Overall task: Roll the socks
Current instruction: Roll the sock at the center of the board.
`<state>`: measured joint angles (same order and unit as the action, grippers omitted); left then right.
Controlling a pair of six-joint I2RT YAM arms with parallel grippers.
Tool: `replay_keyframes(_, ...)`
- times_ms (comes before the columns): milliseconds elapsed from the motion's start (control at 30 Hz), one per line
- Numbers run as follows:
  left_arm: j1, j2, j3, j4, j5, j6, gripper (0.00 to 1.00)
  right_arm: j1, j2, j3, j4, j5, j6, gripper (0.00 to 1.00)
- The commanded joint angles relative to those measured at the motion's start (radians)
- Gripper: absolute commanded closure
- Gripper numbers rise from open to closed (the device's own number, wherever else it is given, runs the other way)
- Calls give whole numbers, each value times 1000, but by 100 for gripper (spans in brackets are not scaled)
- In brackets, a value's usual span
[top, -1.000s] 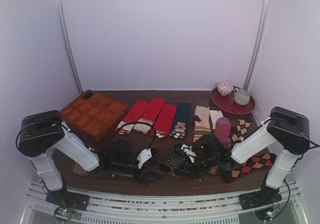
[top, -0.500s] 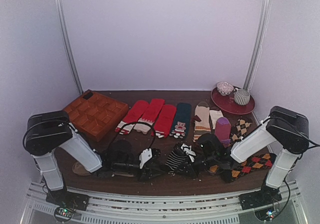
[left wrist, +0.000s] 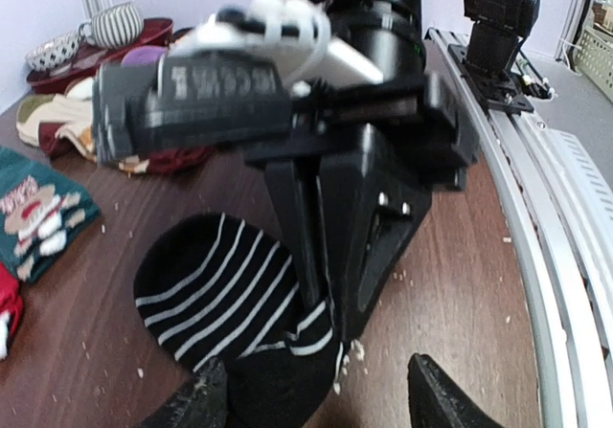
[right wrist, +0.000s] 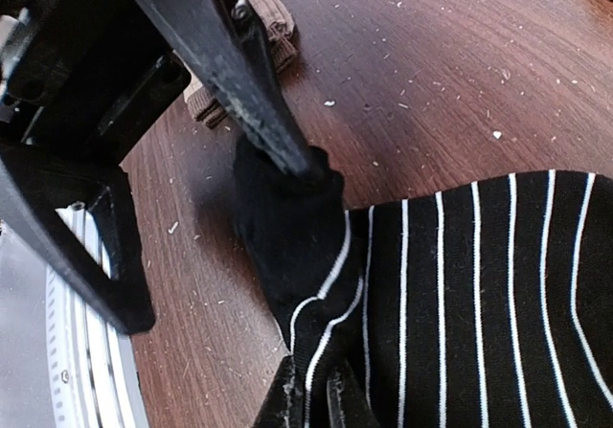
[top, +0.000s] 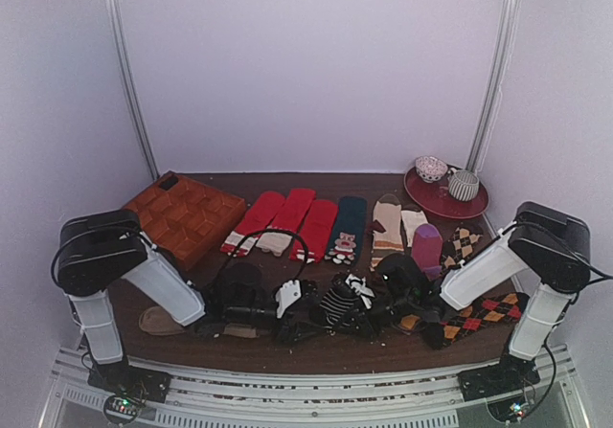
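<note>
Left claw [left wrist: 321, 394] has shifted right, its fingers now wide astride the striped sock [left wrist: 215, 294]. Right claw [right wrist: 311, 394] clamps the sock's edge. Rolling is likely imminent.

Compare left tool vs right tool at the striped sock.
The left tool is open, straddling the end of the striped sock; the right tool is shut, pinching that sock. The left tool reaches in from the left side of the table, the right tool from the right. Both sit low at the same sock.
</note>
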<state>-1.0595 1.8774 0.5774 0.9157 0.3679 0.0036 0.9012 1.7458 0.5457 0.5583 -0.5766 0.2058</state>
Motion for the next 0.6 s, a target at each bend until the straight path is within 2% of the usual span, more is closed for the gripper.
replay_keyframes(0, -2, 34, 45, 16, 30, 48, 37, -4, 76, -33, -213, 74, -19, 94)
replay_keyframes(200, -2, 51, 69, -14, 25, 77, 33, -4, 75, -34, -207, 74, -14, 94)
replay_keyframes(333, -2, 92, 92, -29, 74, 69, 37, -5, 77, -35, -211, 73, -17, 94)
replay_keyframes(567, -2, 142, 110, -82, 64, 42, 43, -6, 77, -35, -209, 70, -16, 94)
